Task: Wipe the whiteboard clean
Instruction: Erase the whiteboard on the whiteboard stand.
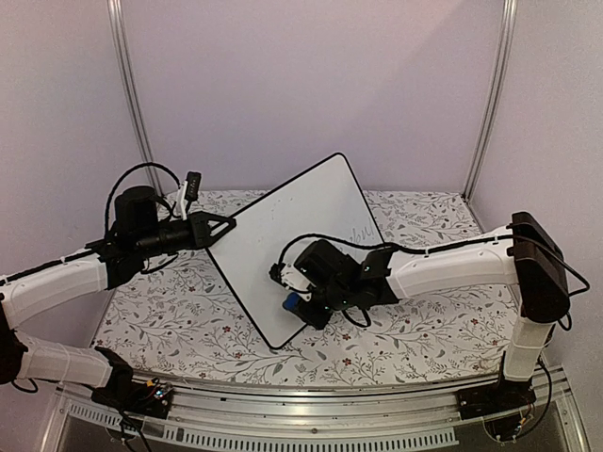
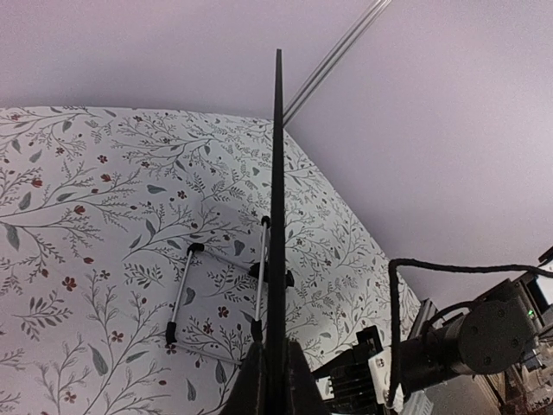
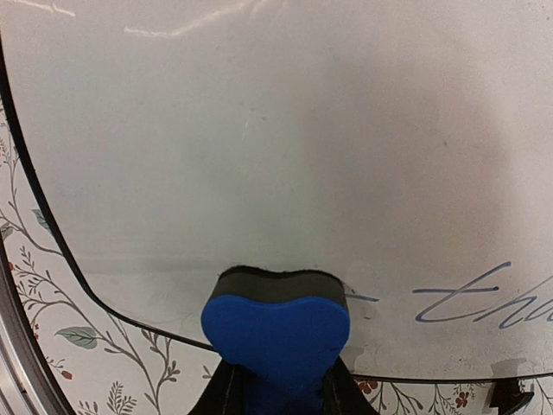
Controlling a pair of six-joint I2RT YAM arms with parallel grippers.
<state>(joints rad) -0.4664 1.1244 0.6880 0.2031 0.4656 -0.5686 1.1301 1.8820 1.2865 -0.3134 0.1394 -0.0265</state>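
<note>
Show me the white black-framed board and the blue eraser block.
white black-framed board (image 1: pixel 290 215), top external view, bare middle of its face.
blue eraser block (image 3: pixel 276 333), right wrist view, its blue front face.

Whiteboard (image 1: pixel 283 226): glossy white rectangle, thin black frame, rounded corners. It sits mid-table (image 1: pixel 170 311), turned diamond-wise in the top view, with one corner near, one far, one left and one right. It's tilted, near corner low by the cloth and far corner raised toward the back wall. The left corner is pinched in the left gripper (image 1: pixel 226 226), fingers closed on the frame. Left wrist view sees it edge-on (image 2: pixel 277 216) as a thin black line. Its silver wire stand (image 2: pixel 259 259) with black feet is behind it and appears to rest on the cloth. The surface (image 3: pixel 276 156) is mostly clean, with faint smears toward the far side. Blue cursive writing (image 3: pixel 467 298) remains near the right corner (image 1: pixel 361 229).
</note>
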